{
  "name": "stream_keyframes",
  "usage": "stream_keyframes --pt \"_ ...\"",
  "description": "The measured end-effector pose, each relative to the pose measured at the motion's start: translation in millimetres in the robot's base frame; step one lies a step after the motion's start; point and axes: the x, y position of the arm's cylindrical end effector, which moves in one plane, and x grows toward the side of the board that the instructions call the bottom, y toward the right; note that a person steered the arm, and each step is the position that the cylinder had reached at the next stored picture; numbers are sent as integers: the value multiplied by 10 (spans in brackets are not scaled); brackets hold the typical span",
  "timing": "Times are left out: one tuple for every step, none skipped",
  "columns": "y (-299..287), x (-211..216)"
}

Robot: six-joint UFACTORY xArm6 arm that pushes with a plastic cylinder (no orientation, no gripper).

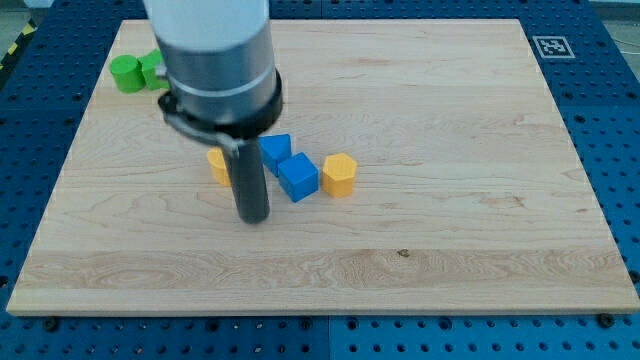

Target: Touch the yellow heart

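My tip (253, 216) rests on the wooden board (450, 230), below and slightly right of a yellow block (218, 165) that the rod partly hides; its shape cannot be fully made out. A small gap seems to separate tip and block. Right of the rod lie two blue blocks: one (276, 150) higher up, and a blue cube (298, 177) beside it. A second yellow block (339, 174), hexagon-like, sits just right of the blue cube. The partly hidden yellow block is the heart.
Two green blocks (127, 73) (152, 68) sit near the board's top-left corner, partly behind the arm's grey body (215, 60). A black-and-white marker (551, 46) is in the top-right corner. Blue perforated table surrounds the board.
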Motion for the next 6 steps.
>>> stream_keyframes --pt "-149 122" --pt "-519 -175" --pt "-619 -665" --pt "-677 -1183" --pt "-699 -1599" --pt "-699 -1837"
